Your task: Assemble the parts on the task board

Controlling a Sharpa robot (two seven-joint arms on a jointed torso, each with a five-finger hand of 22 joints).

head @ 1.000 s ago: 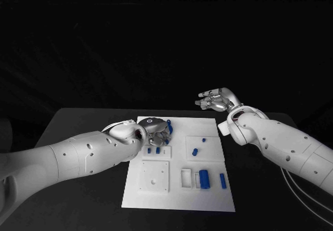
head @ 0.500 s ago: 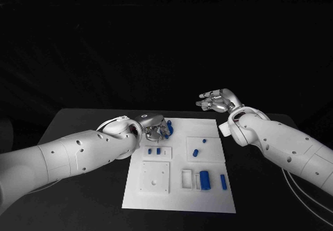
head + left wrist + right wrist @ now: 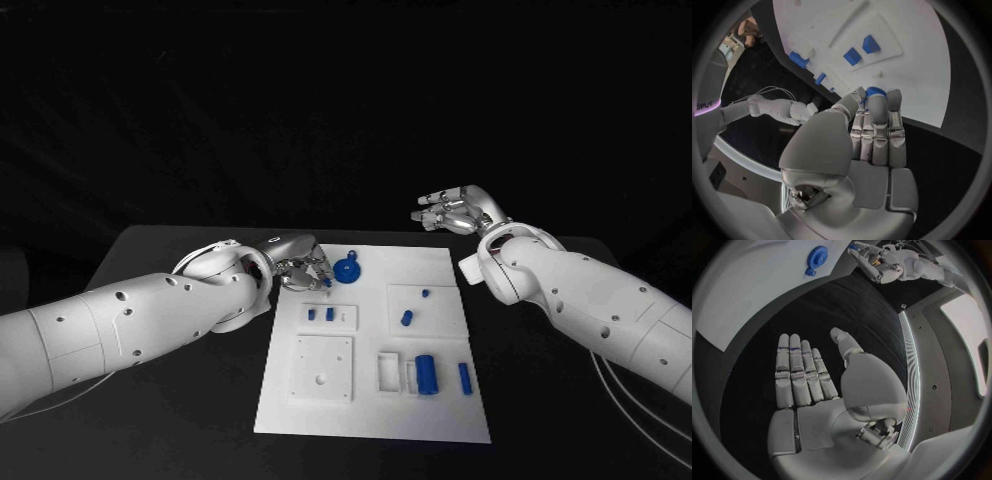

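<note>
A black table [image 3: 173, 400] was seen against a dark background, and the white task board [image 3: 372, 405] was laid lengthwise in its middle. All places are given from that board. At the board's far left corner the left hand [image 3: 296, 262] was held, its fingers [image 3: 877, 131] drawn close together and extended over the board's edge; a small blue piece [image 3: 875, 91] was seen at their tips in the left wrist view, but whether it was gripped could not be told. Just beside that hand, on the board's far end, a round blue gear-like part [image 3: 348, 269] was lying, apart from the fingers. Near the board's middle two short blue pegs [image 3: 320, 314] were set upright in a small raised square on the left side, and two more small blue pieces [image 3: 414, 307] were set in a square on the right side. Toward the board's near end a blank square plate [image 3: 322, 366] with holes was placed on the left, and beside it, to the right, a white rectangular slot [image 3: 387, 369], a thick blue cylinder [image 3: 426, 373] and a thin blue bar [image 3: 463, 376] were lined up. Beyond the board's far right corner, well apart from it, the right hand [image 3: 456, 210] was raised with its fingers [image 3: 799, 371] straight, spread slightly and holding nothing.
</note>
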